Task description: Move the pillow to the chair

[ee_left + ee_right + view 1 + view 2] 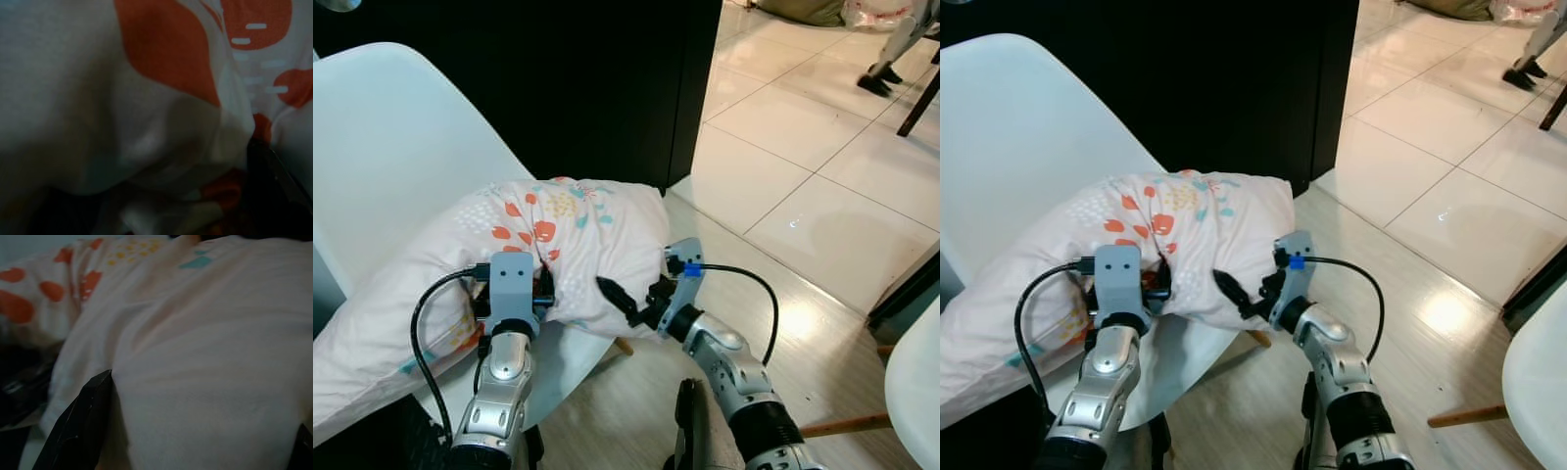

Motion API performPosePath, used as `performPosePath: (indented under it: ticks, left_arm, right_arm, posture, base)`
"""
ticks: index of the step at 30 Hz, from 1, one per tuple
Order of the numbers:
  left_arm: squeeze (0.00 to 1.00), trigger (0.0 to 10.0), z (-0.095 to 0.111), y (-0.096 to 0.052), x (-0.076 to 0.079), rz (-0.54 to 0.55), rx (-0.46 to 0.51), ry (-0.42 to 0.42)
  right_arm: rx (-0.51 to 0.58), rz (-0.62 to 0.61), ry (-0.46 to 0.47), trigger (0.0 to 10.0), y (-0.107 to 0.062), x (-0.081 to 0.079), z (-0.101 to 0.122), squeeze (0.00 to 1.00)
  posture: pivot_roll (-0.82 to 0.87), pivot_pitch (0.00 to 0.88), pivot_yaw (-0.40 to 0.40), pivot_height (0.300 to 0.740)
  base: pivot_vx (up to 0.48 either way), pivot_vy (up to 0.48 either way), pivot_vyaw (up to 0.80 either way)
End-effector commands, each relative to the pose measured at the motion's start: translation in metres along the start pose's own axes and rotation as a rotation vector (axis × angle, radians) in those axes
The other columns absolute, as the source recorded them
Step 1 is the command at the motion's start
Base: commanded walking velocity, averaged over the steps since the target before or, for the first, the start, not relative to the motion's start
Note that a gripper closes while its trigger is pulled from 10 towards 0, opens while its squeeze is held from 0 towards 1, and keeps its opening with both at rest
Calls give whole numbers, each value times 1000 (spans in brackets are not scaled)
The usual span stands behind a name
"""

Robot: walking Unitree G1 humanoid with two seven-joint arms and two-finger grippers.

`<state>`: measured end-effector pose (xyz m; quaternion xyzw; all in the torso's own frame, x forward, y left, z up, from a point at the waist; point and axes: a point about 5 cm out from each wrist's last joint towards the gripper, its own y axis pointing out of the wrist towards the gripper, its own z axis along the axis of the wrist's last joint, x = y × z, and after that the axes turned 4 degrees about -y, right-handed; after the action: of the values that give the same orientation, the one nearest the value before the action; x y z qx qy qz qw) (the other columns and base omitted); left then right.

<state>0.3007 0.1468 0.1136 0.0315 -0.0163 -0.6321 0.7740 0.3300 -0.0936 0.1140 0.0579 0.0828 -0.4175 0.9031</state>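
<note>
A white pillow (568,235) printed with orange and teal shapes lies across the seat of a white shell chair (401,147), one end hanging over the seat's right edge. My left gripper (543,289) is pressed into the pillow's near side, with folded fabric (186,112) close against its camera. My right gripper (619,299) is open at the overhanging end, touching the cloth. In the right wrist view its two black fingers (83,426) stand wide apart with the pillow (205,357) bulging between them.
A dark cabinet front (607,78) stands right behind the chair. Glossy pale tiles (783,176) stretch to the right. Another white seat's rim (915,392) and a wooden leg (842,426) are at the near right. A person's foot (876,80) is far off.
</note>
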Motion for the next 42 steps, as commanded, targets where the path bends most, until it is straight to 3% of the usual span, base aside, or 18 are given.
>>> performPosePath:
  ticks: [1, 8, 11, 12, 13, 14, 19, 28, 35, 38, 42]
  left_arm:
    - [1000, 10000, -4, -6, -8, 16, -35, 36]
    - [1000, 10000, -3, -25, -6, -33, -84, 40]
    - [1000, 10000, -6, -38, 1, -111, -148, 27]
    - [463, 10000, -5, -42, 3, -139, -157, 31]
    - [463, 10000, -4, -44, 4, -155, -161, 35]
    - [0, 10000, 0, -50, 8, -202, -159, 43]
    - [0, 10000, 16, -62, 18, -336, -149, 118]
    - [0, 10000, 29, -62, 17, -335, -133, 119]
    - [0, 10000, 54, -63, 12, -317, -59, 148]
    - [0, 10000, 64, -61, 5, -287, -47, 161]
    - [0, 10000, 67, -50, -17, -218, -82, 275]
  right_arm:
    - [36, -26, 8, 10000, 0, 4, 8, 1000]
    - [43, -43, 13, 10000, -3, 10, 10, 1000]
    - [41, -44, 13, 10000, -4, 10, 10, 1000]
    - [40, -44, 13, 10000, -4, 10, 9, 1000]
    - [39, -44, 14, 10000, -4, 10, 9, 1000]
    - [38, -44, 15, 10000, -3, 10, 9, 1000]
    - [36, -41, 15, 10000, -2, 9, 9, 1000]
    - [25, -55, 13, 10000, -1, 11, 7, 1000]
    - [5, -89, 13, 10000, -4, 17, 3, 1000]
    - [2, -93, 13, 10000, -5, 18, 3, 1000]
    - [-2, -92, 11, 10000, -4, 19, 3, 1000]
  posture:
    - [-52, 175, 15, 555]
    - [-50, 176, 16, 555]
    - [-46, 179, 15, 555]
    - [-46, 179, 15, 555]
    - [-46, 179, 15, 555]
    - [-38, 182, 15, 555]
    - [-31, 182, 15, 555]
    - [-28, 177, 14, 555]
    - [-25, 172, 13, 555]
    - [-22, 167, 12, 555]
    - [-19, 160, 13, 555]
  base:
    - [0, 0, 0]
    - [0, 0, 0]
    - [0, 0, 0]
    - [0, 0, 0]
    - [0, 0, 0]
    - [0, 0, 0]
    - [0, 0, 0]
    - [0, 0, 0]
    - [0, 0, 0]
    - [0, 0, 0]
    - [0, 0, 0]
